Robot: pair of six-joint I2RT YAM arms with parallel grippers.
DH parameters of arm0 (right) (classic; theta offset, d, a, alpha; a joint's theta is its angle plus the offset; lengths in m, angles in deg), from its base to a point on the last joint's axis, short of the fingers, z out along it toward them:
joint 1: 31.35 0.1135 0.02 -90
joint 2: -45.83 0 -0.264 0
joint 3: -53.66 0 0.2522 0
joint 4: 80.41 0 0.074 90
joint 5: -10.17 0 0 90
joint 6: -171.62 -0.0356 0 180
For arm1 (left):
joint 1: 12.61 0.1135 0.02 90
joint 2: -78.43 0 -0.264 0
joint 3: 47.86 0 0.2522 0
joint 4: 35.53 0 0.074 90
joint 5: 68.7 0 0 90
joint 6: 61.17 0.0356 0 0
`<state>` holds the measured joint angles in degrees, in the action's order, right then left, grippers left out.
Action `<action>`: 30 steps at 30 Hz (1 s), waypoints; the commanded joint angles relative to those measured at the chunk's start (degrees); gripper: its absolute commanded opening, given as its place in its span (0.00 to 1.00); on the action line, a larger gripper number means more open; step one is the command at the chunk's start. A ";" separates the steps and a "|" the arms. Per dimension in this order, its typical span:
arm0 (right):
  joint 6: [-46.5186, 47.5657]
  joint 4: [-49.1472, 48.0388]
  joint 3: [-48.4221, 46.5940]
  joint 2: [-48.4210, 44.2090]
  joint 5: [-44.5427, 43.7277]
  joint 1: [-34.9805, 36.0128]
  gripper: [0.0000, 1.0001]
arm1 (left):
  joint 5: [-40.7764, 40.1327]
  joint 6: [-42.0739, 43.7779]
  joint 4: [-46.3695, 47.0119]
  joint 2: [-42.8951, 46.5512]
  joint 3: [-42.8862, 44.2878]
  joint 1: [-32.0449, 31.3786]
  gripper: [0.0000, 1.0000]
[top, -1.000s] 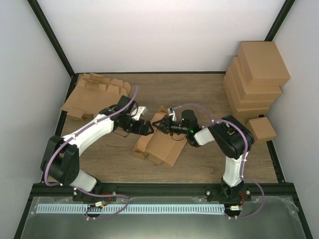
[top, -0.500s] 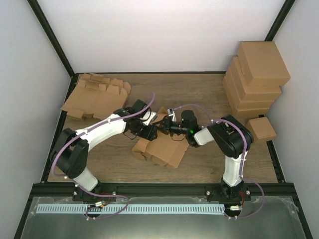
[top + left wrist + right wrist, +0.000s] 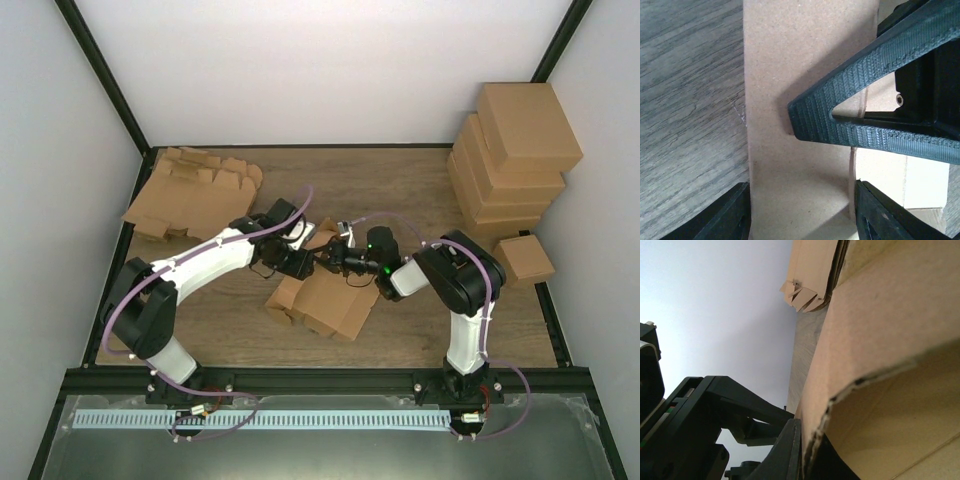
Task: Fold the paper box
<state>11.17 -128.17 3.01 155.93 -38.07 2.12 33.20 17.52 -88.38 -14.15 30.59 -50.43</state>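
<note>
Two arms now crowd the paper box (image 3: 335,300) in the middle of the table (image 3: 420,200). Left gripper (image 3: 303,262) has swung in from the left and narrowed its jaws, now half-spread astride a cardboard panel (not clearly biting yet), so a fold looks about to be pressed. Right gripper (image 3: 335,258) stays pinched on a flap edge, propping the box. From above, both wrists cover the contact; which flap each has, I cannot tell.
</note>
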 commanded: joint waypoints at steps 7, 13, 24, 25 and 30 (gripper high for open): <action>2.08 -0.81 0.63 1.39 -0.18 0.36 0.01 | -1.48 0.57 -2.20 0.47 2.28 -1.01 0.51; 2.50 -0.43 0.91 1.09 -0.69 0.36 0.13 | -8.39 -0.71 -5.16 -0.96 5.10 -5.13 0.47; 9.53 10.83 1.03 -5.63 -3.82 -0.83 0.35 | -14.77 -1.87 -8.33 -2.19 6.83 -7.61 0.44; 10.63 12.58 1.21 -6.56 -4.11 -1.44 0.36 | -14.80 -1.87 -8.29 -2.15 6.78 -7.59 0.44; 13.89 17.15 4.08 -10.75 -4.15 -5.16 0.40 | -14.84 -1.61 -8.32 -1.87 6.84 -7.60 0.44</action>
<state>20.09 -116.80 4.93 148.74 -40.71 -0.13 19.35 15.77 -95.94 -16.14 36.07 -57.75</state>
